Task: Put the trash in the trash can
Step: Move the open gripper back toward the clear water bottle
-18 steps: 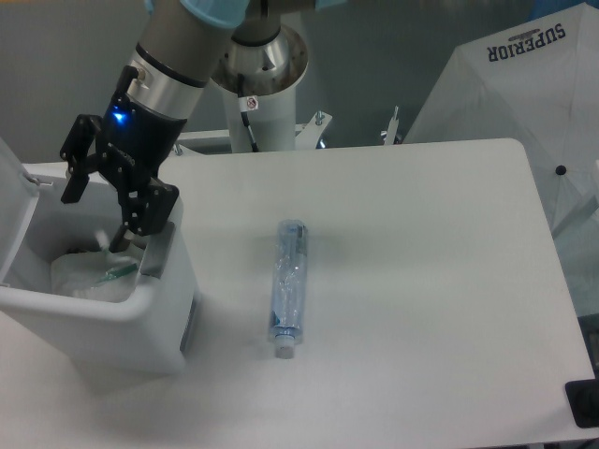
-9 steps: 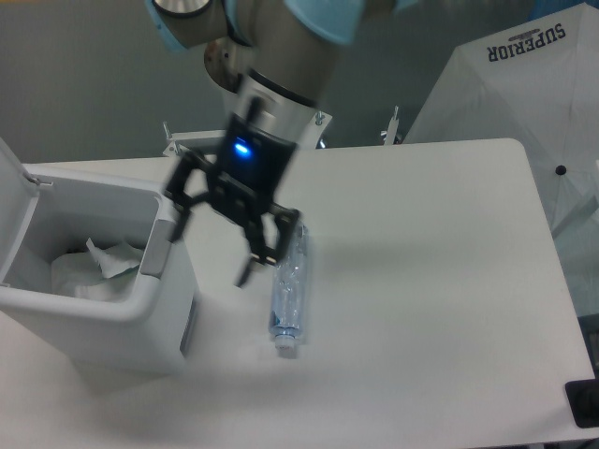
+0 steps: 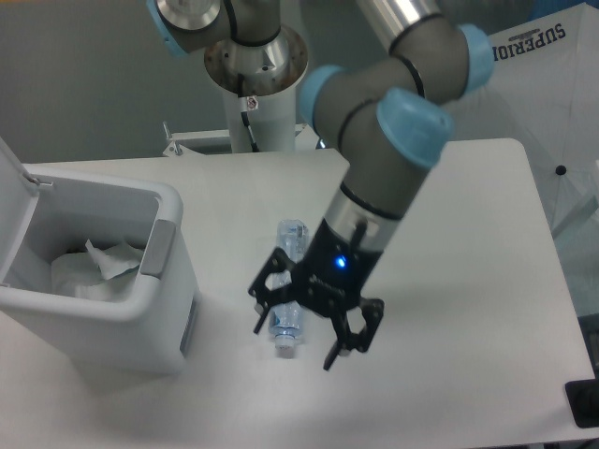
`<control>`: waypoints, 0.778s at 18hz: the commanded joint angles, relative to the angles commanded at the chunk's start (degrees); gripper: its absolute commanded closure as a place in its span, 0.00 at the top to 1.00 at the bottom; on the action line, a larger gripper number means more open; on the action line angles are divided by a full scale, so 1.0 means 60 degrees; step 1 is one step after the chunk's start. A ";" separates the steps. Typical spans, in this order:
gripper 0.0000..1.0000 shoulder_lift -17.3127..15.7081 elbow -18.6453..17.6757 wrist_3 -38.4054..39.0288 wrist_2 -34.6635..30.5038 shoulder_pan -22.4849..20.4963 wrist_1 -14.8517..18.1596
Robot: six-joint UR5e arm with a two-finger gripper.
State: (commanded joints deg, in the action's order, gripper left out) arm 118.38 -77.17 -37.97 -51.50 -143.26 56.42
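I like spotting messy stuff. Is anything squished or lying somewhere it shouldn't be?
Yes. A crushed plastic bottle lies flat on the table instead of in the trash can. The gripper hangs open over its cap end. A crumpled wrapper is already inside the can.

The gripper (image 3: pixel 298 342) and the arm's wrist cover the middle of the crushed bottle (image 3: pixel 291 234), so only its upper end and the capped lower end show. The trash can (image 3: pixel 112 313) is cut off by the left edge, and its raised lid (image 3: pixel 14 220) shows only as a sliver there. Inside, the crumpled wrapper (image 3: pixel 108 260) blends with the white liner; where one ends is unclear. A dark object (image 3: pixel 582 402) at the lower right corner is cropped beyond recognition.
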 joint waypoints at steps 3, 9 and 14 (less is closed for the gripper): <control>1.00 0.0380 0.0204 0.0292 -0.0393 0.0000 0.0218; 1.00 0.1142 0.1302 0.0454 -0.1507 0.0307 0.2312; 1.00 0.1831 0.2240 0.0777 -0.2605 0.0702 0.3469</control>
State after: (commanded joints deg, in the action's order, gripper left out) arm 129.37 -63.73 -33.31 -67.13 -139.05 77.24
